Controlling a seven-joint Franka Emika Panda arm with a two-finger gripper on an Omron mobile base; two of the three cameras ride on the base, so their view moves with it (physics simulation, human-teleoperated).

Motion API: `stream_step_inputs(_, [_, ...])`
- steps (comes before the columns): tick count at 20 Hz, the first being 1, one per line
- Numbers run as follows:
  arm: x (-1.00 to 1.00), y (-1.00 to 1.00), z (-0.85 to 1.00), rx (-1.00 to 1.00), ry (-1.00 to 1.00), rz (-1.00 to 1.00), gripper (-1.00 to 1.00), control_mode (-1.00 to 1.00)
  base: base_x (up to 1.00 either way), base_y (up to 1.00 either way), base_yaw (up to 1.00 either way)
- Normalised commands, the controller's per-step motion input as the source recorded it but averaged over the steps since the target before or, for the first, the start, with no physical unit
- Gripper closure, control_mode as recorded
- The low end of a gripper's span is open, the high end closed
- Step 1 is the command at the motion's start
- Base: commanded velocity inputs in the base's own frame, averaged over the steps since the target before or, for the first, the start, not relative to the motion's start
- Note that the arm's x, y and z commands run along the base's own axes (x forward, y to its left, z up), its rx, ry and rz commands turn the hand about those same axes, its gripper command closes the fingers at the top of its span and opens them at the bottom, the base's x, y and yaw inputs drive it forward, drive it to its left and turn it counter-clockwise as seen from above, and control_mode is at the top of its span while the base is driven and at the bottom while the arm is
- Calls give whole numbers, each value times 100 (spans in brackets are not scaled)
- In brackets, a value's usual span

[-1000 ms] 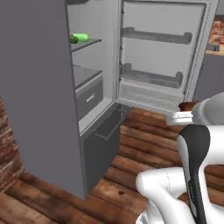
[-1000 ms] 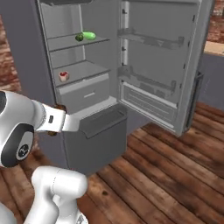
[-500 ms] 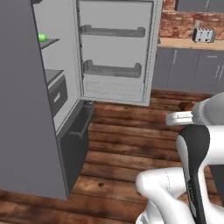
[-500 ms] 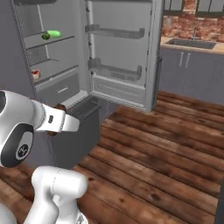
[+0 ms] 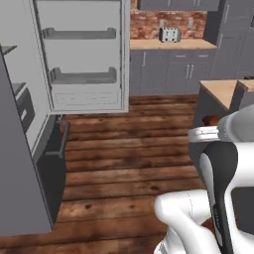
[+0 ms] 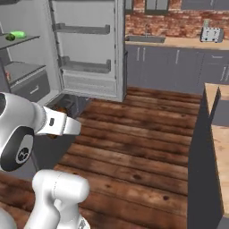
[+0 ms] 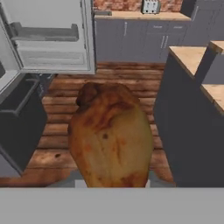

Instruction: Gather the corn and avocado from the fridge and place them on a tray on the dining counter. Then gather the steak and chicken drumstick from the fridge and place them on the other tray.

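I'm hauling the chicken drumstick (image 7: 111,135), pinched tight in my gripper (image 7: 111,181), away from the open fridge (image 5: 79,54) toward the dining counter (image 7: 192,57). Next I'm needing to find the tray there.

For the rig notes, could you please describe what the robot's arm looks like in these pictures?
The arm is glossy white with rounded, tubular links. A dark grey to black panel runs along one link, and a dark round joint cap bears a small light mark. A white, boxy wrist section leads toward the tool.
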Motion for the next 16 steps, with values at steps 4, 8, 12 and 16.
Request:
stream_step_inputs(4, [0,0,0,0,0,0,100,100,-49,-5,-41])
stream_step_inputs(8, [0,0,0,0,0,0,100,100,-40,-21,-37])
stream_step_inputs(12, [0,0,0,0,0,0,100,100,-35,-44,-31])
stream_step_inputs(16, [0,0,0,0,0,0,100,100,-36,-76,-25])
